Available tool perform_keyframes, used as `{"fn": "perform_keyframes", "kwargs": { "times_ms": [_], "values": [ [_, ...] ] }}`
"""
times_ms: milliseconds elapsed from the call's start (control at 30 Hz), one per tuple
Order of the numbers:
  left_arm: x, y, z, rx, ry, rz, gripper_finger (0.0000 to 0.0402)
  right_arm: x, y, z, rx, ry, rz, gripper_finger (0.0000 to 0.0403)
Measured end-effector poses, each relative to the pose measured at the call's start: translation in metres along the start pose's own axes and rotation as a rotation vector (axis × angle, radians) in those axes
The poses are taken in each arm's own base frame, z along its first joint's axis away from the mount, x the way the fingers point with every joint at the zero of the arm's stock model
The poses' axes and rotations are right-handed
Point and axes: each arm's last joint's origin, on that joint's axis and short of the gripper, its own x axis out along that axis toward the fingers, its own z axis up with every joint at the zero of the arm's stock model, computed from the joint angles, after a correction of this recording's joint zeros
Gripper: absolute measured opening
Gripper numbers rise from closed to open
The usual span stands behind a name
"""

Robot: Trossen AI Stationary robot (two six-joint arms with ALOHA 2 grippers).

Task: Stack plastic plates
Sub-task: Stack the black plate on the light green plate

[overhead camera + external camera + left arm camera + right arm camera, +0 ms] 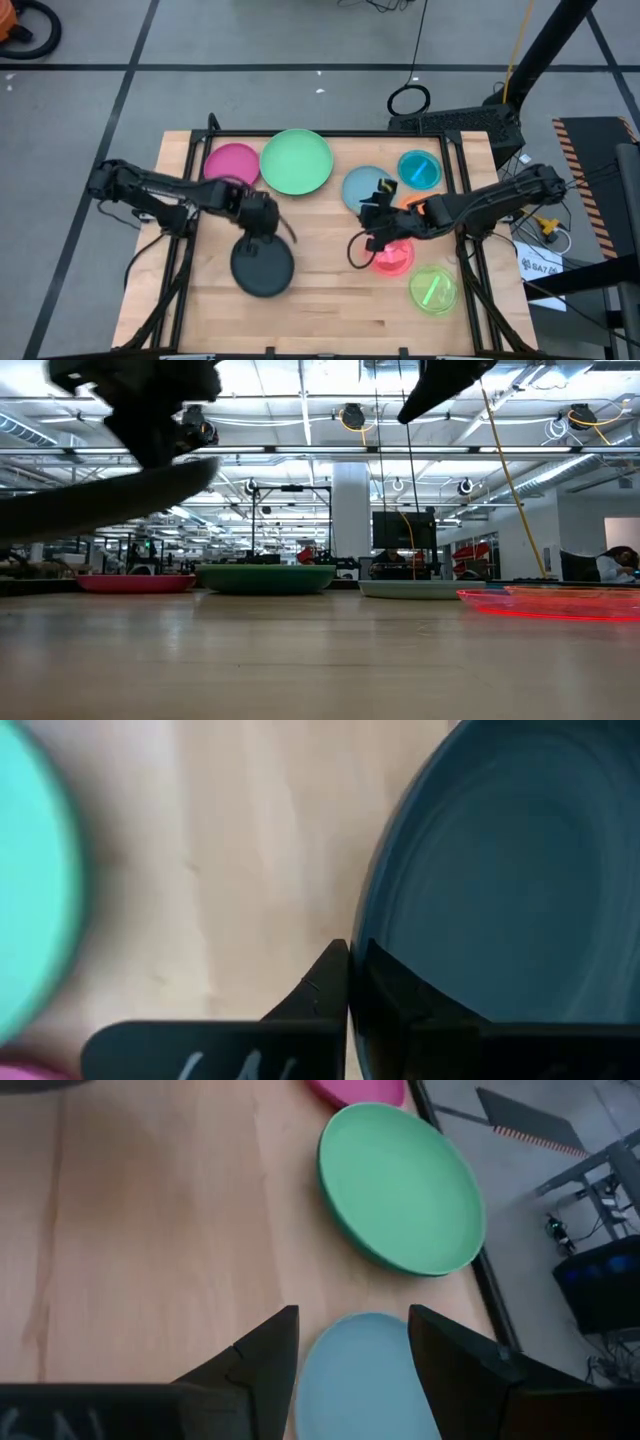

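Black plate lifted at lower left of centre; seven other plates spread over the tabletop.

Black plate (263,268) pinched at its rim by the left end effector (262,222), fingers pressed together on the edge; low view shows it tilted, clear of the tabletop (320,300). Magenta plate (231,160) upper left, large light green plate (296,161) just beside it at upper centre. Pale blue plate (364,187) right of centre, translucent teal plate (419,168) near it at upper right. Orange plate (412,204) mostly hidden under the right arm. Right end effector (377,222) hovers with fingers spread, above the near edge of the pale blue plate, holding nothing. Pink plate (393,257) just below it, lime plate (433,289) at lower right.
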Motion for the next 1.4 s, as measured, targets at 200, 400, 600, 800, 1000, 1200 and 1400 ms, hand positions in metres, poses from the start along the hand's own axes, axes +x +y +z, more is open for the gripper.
{"fn": "perform_keyframes", "kwargs": {
  "times_ms": [200,400,600,800,1000,1200,1400],
  "values": [
    [-0.036,0.049,0.021,-0.08,-0.162,0.114,0.0011,-0.017,-0.025,0.004,0.076,-0.088,-0.107,0.0183],
    [-0.06,0.104,0.019,-0.234,-0.289,0.242,0.0011,-0.009,-0.024,-0.01,0.071,-0.047,-0.151,0.0183],
    [-0.079,0.161,-0.005,-0.531,-0.381,0.369,0.0011,-0.014,-0.03,-0.022,0.083,-0.045,-0.247,0.0183],
    [-0.076,0.205,-0.03,-0.733,-0.361,0.437,0.0011,-0.022,-0.037,-0.033,0.1,-0.06,-0.251,0.0183],
    [-0.051,0.24,-0.048,-0.837,-0.282,0.388,0.0011,-0.025,-0.04,-0.046,0.101,-0.061,-0.252,0.0183],
    [-0.025,0.266,-0.068,-0.92,-0.192,0.343,0.0011,-0.031,-0.044,-0.059,0.121,-0.074,-0.25,0.0183],
    [-0.013,0.278,-0.08,-0.956,-0.141,0.328,0.0011,-0.036,-0.049,-0.069,0.158,-0.098,-0.248,0.0183]
  ]
}}
